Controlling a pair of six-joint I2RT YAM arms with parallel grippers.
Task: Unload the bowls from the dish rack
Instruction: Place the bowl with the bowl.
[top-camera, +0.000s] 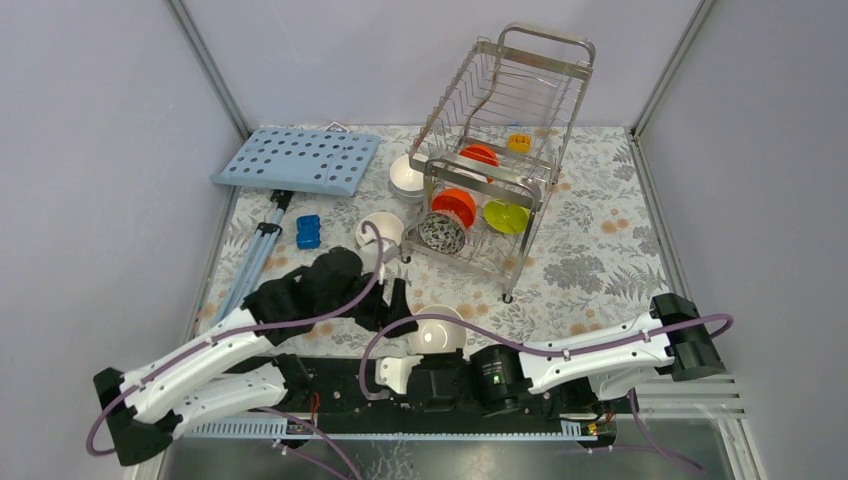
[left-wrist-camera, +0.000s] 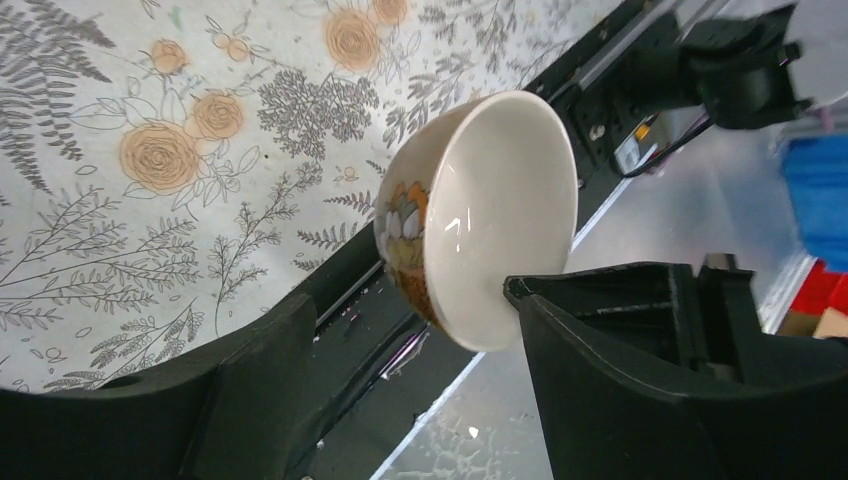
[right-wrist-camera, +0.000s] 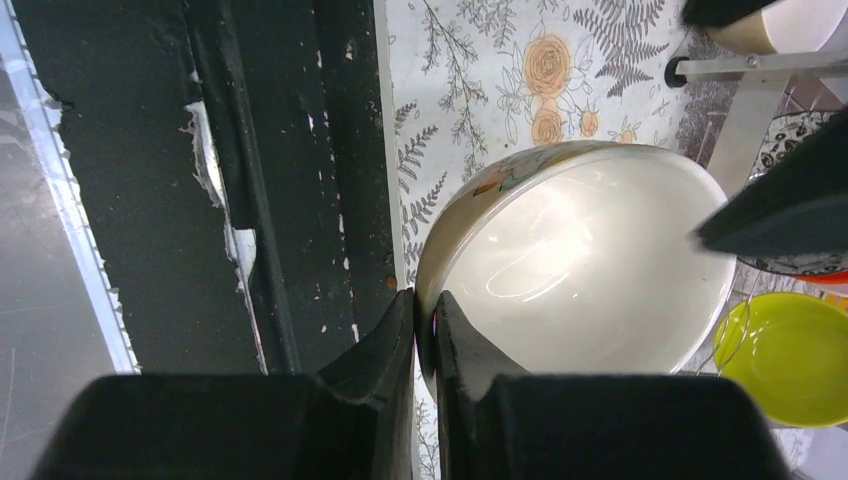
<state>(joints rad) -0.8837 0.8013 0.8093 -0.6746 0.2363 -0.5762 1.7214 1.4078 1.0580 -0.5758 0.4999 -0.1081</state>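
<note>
While the dish rack (top-camera: 500, 150) holds other bowls (top-camera: 453, 205) farther back, the cream bowl (right-wrist-camera: 580, 270) is at the front edge of the table (top-camera: 600, 260), rim pinched by the right gripper (right-wrist-camera: 425, 315), liable to slip if the left gripper (left-wrist-camera: 408, 300), jaws apart alongside, bumps it.

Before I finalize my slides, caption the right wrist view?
Right gripper pinches the rim of a cream bowl; a lime-green bowl sits beyond.
</note>
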